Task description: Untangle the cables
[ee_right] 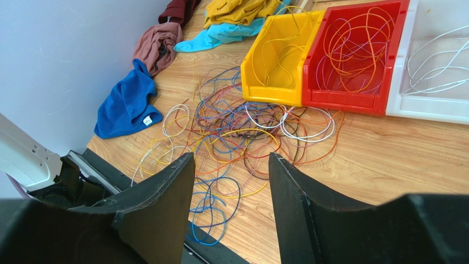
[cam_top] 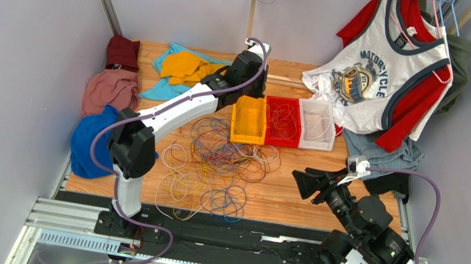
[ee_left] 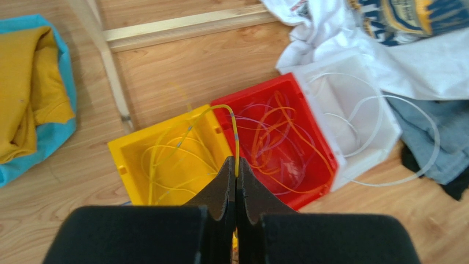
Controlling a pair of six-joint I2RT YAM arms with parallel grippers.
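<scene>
A tangle of thin cables (cam_top: 216,164) in white, yellow, orange, purple, blue and red lies on the wooden table in front of the bins; it also shows in the right wrist view (ee_right: 242,129). My left gripper (ee_left: 236,168) is shut on a yellow cable (ee_left: 220,108) and holds it above the seam between the yellow bin (ee_left: 129,159) and the red bin (ee_left: 311,190); the cable arcs down into the yellow bin. In the top view the left gripper (cam_top: 246,86) is over the yellow bin (cam_top: 247,134). My right gripper (ee_right: 231,159) is open and empty, off to the right (cam_top: 304,181).
The red bin (cam_top: 280,140) holds orange cables, and a white bin (cam_top: 315,143) holds white ones. Cloths lie around: blue (cam_top: 86,142), pink (cam_top: 109,90), maroon (cam_top: 122,52), yellow on teal (cam_top: 181,68). A printed shirt (cam_top: 378,69) hangs at the back right. A black rail (cam_top: 218,223) runs along the near edge.
</scene>
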